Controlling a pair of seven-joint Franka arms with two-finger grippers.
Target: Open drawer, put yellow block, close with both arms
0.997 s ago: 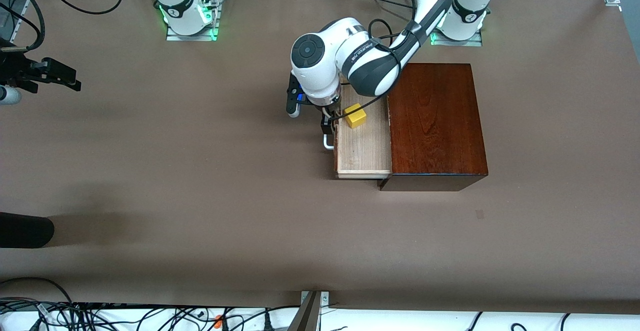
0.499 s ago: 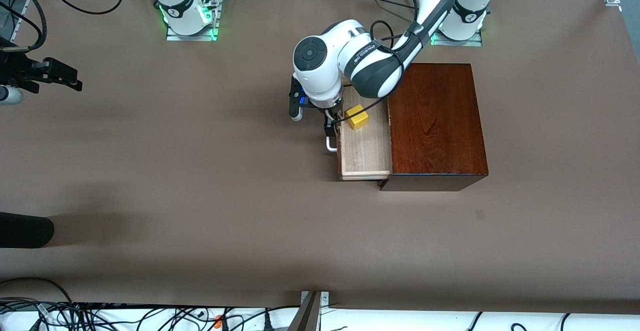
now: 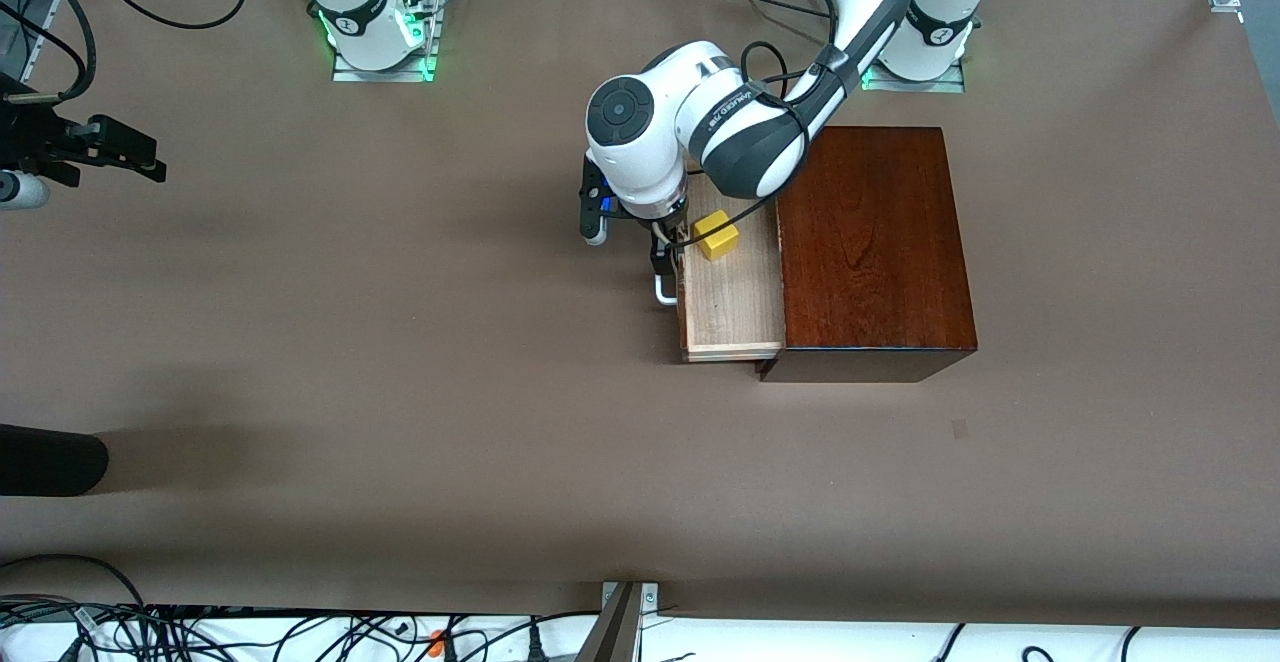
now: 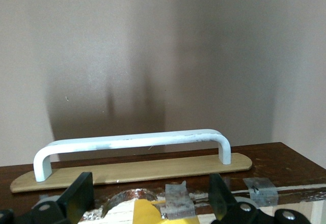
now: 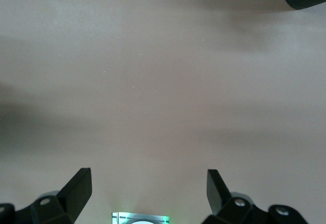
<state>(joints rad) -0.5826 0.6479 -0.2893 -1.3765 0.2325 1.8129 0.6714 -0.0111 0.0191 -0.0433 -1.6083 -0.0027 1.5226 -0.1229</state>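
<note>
The drawer (image 3: 732, 292) has slid further in, pushed by the left gripper (image 3: 662, 260), jaws wide; the yellow block (image 3: 717, 234) is inside. The right gripper (image 5: 147, 193) waits, jaws wide.

The left arm (image 3: 745, 127) bears small, unreadable lettering.

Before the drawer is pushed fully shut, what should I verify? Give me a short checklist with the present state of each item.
1. Yellow block lies inside the drawer: ok.
2. Block sits low enough to pass under the top of the wooden box: cannot tell.
3. Left gripper is at the drawer front, by the white handle: ok.
4. Left gripper's fingers are spread apart, not clamped on the handle: ok for pushing.
5. Right gripper is ready to help close: not ok, it waits open over bare table at the right arm's end.
6. Drawer fully closed: not ok, much of the tray shows outside the box.
</note>
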